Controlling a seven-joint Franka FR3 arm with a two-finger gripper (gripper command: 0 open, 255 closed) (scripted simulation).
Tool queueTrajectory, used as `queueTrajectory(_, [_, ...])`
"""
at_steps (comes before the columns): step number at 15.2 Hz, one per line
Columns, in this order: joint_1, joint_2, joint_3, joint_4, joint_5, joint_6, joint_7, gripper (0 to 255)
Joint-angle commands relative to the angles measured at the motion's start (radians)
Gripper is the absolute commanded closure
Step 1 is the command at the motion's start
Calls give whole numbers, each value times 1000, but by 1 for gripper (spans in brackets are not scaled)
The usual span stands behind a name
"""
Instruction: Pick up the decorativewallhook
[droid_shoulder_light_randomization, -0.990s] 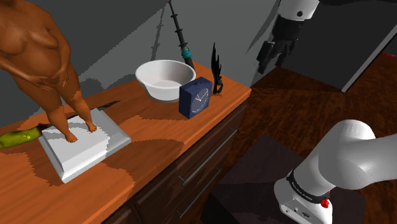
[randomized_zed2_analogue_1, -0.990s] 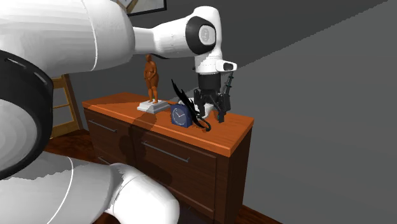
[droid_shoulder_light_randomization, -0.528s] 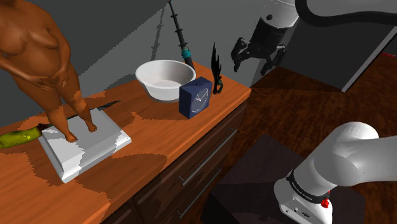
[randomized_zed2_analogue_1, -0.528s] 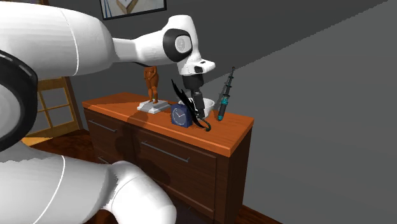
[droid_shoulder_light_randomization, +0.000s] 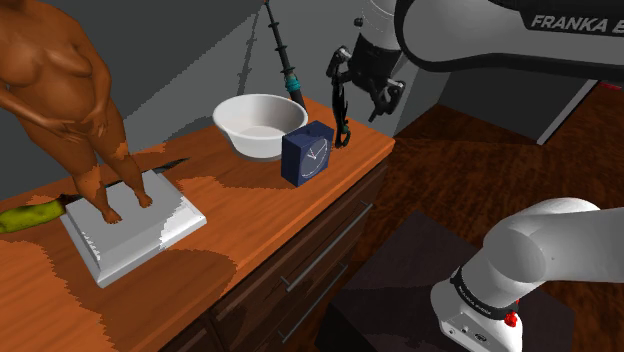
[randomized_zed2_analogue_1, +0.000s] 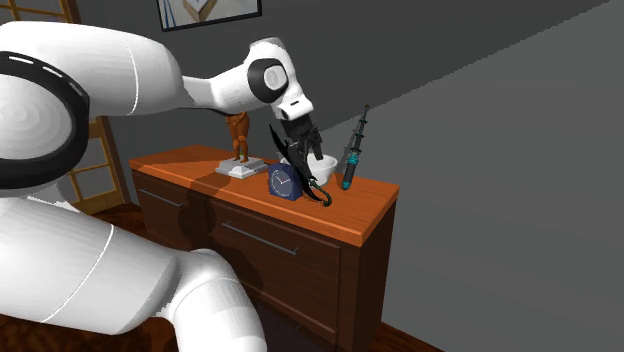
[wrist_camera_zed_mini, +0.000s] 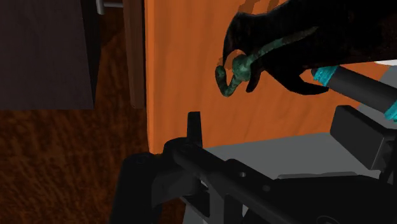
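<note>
Task item: black wall hook (droid_shoulder_light_randomization: 340, 115); stands upright on the orange-brown dresser top (droid_shoulder_light_randomization: 250, 235), near the top's end corner; in the shoulder view, placed at 3 o'clock of the white bowl (droid_shoulder_light_randomization: 260, 104) and at 1 o'clock of the blue clock (droid_shoulder_light_randomization: 307, 152), just beside the clock and apart from the bowl; ends at the foot in a greenish curl, plain in the wrist view on the same wall hook (wrist_camera_zed_mini: 233, 73). Pincer: all-black gripper (droid_shoulder_light_randomization: 358, 88) on the white arm (droid_shoulder_light_randomization: 470, 30); released, with fingers (wrist_camera_zed_mini: 193, 130) set apart and nothing clasped between them; in the shoulder view, hangs at 12 to 1 o'clock of the hook, level with its upper tip; overlaps that tip with one finger, contact not determinable there; in the wrist view, shows the hook beyond the fingertips, touched by neither; in the second exterior view, gripper (randomized_zed2_analogue_1: 298, 142) covers the upper part of the wall hook (randomized_zed2_analogue_1: 318, 192). Other items, shoulder view: at 1 o'clock of the bowl, leaning on the grey wall (droid_shoulder_light_randomization: 180, 50), a dark rod (droid_shoulder_light_randomization: 286, 55) with a teal band; at 8 to 9 o'clock of the bowl, well apart, a brown figurine (droid_shoulder_light_randomization: 60, 90) of a standing nude on a pale grey slab (droid_shoulder_light_randomization: 135, 235); at 9 o'clock of the slab, a yellow-green object (droid_shoulder_light_randomization: 25, 217), kind not determinable; below the top, dark drawer fronts (droid_shoulder_light_randomization: 320, 260) with bar handles; at 3 o'clock of the dresser, dark wood floor (droid_shoulder_light_randomization: 450, 170).
</note>
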Motion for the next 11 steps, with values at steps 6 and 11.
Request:
queueTrajectory(6, [2,-6,29,-82,14,81,35,0])
queueTrajectory(11, [3,-9,27,-83,14,79,34,255])
